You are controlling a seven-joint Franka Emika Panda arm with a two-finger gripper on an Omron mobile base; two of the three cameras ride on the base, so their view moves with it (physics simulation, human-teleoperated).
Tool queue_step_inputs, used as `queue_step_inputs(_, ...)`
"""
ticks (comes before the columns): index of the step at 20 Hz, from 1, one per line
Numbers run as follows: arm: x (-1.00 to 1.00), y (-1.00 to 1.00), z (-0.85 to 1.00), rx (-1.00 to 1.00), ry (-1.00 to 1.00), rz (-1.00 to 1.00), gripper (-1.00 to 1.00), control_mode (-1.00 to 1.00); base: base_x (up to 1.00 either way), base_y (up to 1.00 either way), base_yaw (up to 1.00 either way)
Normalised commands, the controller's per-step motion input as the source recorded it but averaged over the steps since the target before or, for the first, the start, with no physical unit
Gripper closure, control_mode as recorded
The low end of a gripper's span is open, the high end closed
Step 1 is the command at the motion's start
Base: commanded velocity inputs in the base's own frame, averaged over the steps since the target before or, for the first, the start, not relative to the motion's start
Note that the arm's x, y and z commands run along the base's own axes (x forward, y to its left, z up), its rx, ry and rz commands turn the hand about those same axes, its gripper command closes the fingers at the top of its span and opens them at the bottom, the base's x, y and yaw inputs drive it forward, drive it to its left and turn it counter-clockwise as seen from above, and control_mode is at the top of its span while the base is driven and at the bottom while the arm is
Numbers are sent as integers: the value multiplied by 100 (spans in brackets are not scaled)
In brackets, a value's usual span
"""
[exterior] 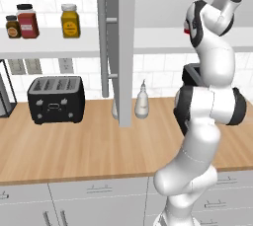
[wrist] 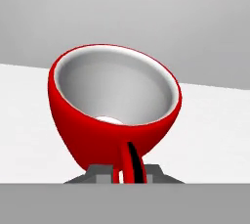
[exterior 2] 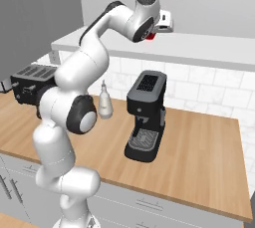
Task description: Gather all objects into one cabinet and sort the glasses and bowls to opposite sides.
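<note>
Hand view puts the red mug (wrist: 114, 108) right in front of the end effector (wrist: 128, 175), low in the centre of the frame, its pale grey inside turned up toward the camera and its thin red handle (wrist: 131, 162) running down between the two fingertips. The jaws are drawn in narrow on that handle — so the end effector is holding the mug by it, as far as this view tells. The mug rests on the white shelf (wrist: 215, 135), with the pale grey cabinet wall behind.

From the right base view, the arm reaches up to the upper centre of the frame, where a sliver of red shows beside the wrist on the shelf, above the coffee machine (exterior 2: 145, 117) on the desk (exterior 2: 209, 152). In the left base view the same red sliver peeks out at the upper right, beside the arm.

The mug's opening points back along the end effector's line, so a lift should probably come straight up off the shelf first.
</note>
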Motion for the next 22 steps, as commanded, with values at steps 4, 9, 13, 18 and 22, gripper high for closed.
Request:
queue_step_inputs(4, -34, -10, 53, 6, 0, 16, 100, -100, 0, 0, 0)
queue_step_inputs(9, -100, -36, 45, -16, -5, 22, 100, -100, 0, 0, 0)
queue_step_inputs(13, -100, -1, -1, -9, -13, 10, 100, -100, 0, 0, 0)
queue_step_inputs(18, -100, 48, -10, -1, -21, 0, 100, -100, 0, 0, 0)
queue_step_inputs(22, -100, 28, 0, -3, -12, -6, 100, -100, 0, 0, 0)
